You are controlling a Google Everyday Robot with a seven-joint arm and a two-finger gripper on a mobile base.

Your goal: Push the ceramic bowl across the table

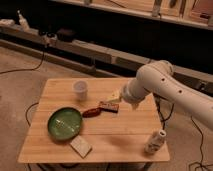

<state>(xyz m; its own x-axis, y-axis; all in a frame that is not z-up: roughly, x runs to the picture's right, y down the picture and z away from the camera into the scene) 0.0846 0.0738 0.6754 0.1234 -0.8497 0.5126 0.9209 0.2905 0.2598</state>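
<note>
I have the gripper [114, 96] spread wide over the table [125, 136]; the bowl [65, 123], showing only green glaze, sits lower-left of it, the cup [80, 90] just left.

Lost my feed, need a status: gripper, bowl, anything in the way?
Gripper over table centre, jaws open, nothing held. Ceramic bowl well clear of it, untouched. Reddish item and dark packet lie between gripper and bowl.

The single camera looked down at a slant from above onto the table [127, 131], facing the dark shelves [105, 52] behind it. It stood near enough that the whole table filled the lower frame. The arm [165, 85] entered from the right edge, and the gripper [116, 96] hung over the table's middle.
</note>
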